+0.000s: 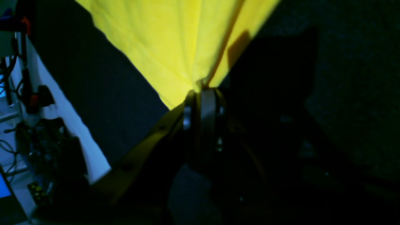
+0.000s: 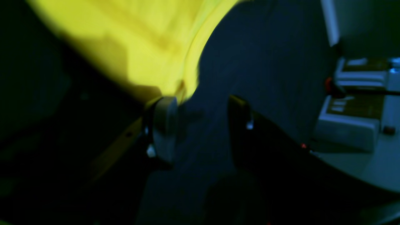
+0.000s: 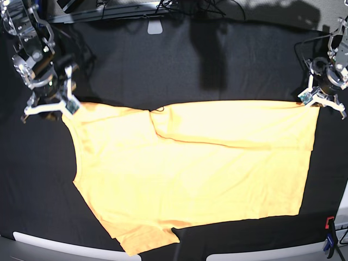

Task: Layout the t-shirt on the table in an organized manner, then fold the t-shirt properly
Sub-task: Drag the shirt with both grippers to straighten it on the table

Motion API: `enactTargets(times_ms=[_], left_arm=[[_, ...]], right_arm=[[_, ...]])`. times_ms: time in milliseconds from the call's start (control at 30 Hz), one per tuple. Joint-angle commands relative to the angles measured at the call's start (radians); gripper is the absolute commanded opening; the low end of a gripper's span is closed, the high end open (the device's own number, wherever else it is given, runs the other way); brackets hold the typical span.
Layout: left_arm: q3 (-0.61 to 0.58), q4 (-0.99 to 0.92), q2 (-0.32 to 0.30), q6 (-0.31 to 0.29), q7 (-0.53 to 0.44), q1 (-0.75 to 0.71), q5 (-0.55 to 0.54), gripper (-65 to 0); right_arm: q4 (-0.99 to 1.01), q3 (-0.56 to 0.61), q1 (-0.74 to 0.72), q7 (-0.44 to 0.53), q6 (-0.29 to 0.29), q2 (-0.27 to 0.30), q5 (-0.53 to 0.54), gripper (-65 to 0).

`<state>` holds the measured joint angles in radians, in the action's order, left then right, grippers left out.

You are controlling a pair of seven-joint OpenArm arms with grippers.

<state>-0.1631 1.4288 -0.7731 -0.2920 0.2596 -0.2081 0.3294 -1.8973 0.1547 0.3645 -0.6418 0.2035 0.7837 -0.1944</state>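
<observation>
The t-shirt (image 3: 190, 174), pale orange, lies spread across the black table (image 3: 217, 65), with its far edge folded over in a band. A sleeve points to the front edge. My left gripper (image 3: 321, 103) is shut on the shirt's far right corner. In the left wrist view its fingers (image 1: 201, 93) pinch bunched yellow cloth (image 1: 162, 40) above the table (image 1: 93, 78). My right gripper (image 3: 49, 109) is open at the shirt's far left corner. In the right wrist view (image 2: 201, 109) one finger (image 2: 162, 122) touches the shirt's edge (image 2: 140, 47), and nothing sits between the jaws.
White edge strips (image 3: 54, 243) run along the front rim, with a red and blue clamp (image 3: 329, 231) at the front right. A white tag (image 3: 155, 27) lies at the back edge. Cables and gear (image 1: 37, 140) stand beyond the table's side, and boxes (image 2: 353, 109) beyond the other.
</observation>
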Motion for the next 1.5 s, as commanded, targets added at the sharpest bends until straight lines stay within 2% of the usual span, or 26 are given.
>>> enactTargets(times_ms=[0,100,333,433,700,900,967,1033,1200,1333,1467], left_arm=[[0.011,0.011,-0.023,0.015,0.01,0.006,0.003,-65.0],[0.011,0.011,-0.023,0.015,0.01,0.006,0.003,-65.0],[0.011,0.011,-0.023,0.015,0.01,0.006,0.003,-65.0],[0.011,0.011,-0.023,0.015,0.01,0.006,0.003,-65.0],[0.011,0.011,-0.023,0.015,0.009,0.007,0.003,-65.0],[0.011,0.011,-0.023,0.015,0.01,0.007,0.003,-65.0],[0.011,0.011,-0.023,0.015,0.01,0.006,0.003,-65.0],[0.011,0.011,-0.023,0.015,0.01,0.006,0.003,-65.0],[0.011,0.011,-0.023,0.015,0.013,0.006,0.002,-65.0],[0.012,0.011,-0.025,0.015,0.013,0.006,-0.01,-65.0],[0.013,0.023,-0.049,0.015,0.034,0.006,-0.095,-65.0]], right_arm=[[-0.006,-0.01,0.005,0.012,0.013,0.014,-0.007,-33.5],[0.009,-0.01,0.024,0.013,0.069,0.006,-0.007,-27.2],[0.109,-0.01,0.018,0.101,0.08,0.006,-0.023,-27.3],[0.156,-0.01,0.018,0.124,0.127,0.005,-0.045,-27.3],[0.174,0.003,-0.04,0.154,0.127,-0.014,-0.045,-27.3],[0.251,0.122,-0.169,0.137,0.124,-0.017,-0.092,-27.6],[0.271,0.16,-0.213,0.119,0.109,-0.017,-0.091,-30.1],[0.279,0.185,-0.247,0.1,0.108,-0.017,-0.091,-36.3],[0.274,0.192,-0.279,0.092,0.084,-0.016,-0.095,-65.0],[0.251,0.192,-0.279,0.062,0.052,-0.004,-0.091,-65.0],[0.196,0.192,-0.26,0.001,0.051,0.058,-0.088,-65.0]])
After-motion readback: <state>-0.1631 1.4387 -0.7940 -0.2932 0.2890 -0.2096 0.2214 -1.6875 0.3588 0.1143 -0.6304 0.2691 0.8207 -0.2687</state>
